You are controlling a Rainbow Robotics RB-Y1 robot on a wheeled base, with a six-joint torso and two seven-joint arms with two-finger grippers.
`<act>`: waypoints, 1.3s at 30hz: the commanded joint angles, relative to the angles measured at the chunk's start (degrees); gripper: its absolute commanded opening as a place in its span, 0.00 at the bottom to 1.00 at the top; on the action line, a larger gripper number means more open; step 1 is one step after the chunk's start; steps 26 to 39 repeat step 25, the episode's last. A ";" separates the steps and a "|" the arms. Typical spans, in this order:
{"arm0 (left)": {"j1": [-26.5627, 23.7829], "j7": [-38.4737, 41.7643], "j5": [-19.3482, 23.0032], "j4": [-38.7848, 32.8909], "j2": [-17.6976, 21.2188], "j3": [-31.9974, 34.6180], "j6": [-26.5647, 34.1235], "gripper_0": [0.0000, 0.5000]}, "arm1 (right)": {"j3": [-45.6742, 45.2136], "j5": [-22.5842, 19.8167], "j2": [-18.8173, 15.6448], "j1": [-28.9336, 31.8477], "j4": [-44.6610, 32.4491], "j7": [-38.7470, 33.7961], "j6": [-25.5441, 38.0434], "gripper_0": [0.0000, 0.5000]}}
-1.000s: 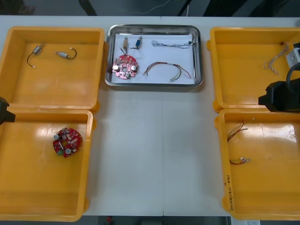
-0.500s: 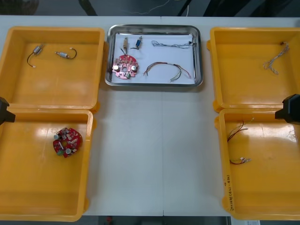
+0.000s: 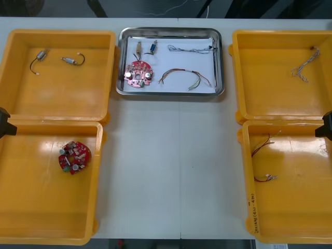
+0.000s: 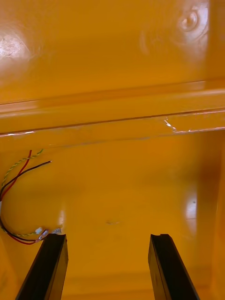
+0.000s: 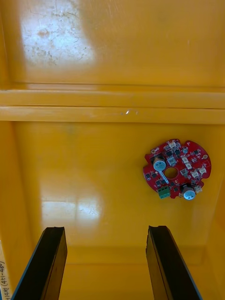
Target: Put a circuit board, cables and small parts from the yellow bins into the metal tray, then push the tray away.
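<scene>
Light table [image 3: 145, 171], seam down middle; dark floor [image 3: 62, 8] beyond.

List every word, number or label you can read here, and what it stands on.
Rim of the near right yellow bin: black handwriting, too small to read.
Edge of the near left yellow bin, beside the left pincer: handwriting, cut off, only partly readable.
Red circuit board: no legible print.

Right arm [image 3: 327, 126] pulled farther back toward right.
</scene>
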 commanded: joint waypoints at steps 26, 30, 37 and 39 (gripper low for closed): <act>0.92 -1.84 0.19 -1.48 2.59 1.87 0.38 1.00 | 0.46 -1.85 -3.18 -0.18 -0.67 2.32 0.16 1.00; 0.92 -1.84 0.19 -1.48 2.59 1.87 0.38 1.00 | 0.46 -1.85 -3.18 -0.18 -0.67 2.32 0.16 1.00; 0.92 -1.84 0.19 -1.48 2.59 1.87 0.38 1.00 | 0.46 -1.85 -3.18 -0.18 -0.67 2.32 0.16 1.00; 0.92 -1.84 0.19 -1.48 2.59 1.87 0.38 1.00 | 0.46 -1.85 -3.18 -0.18 -0.67 2.32 0.16 1.00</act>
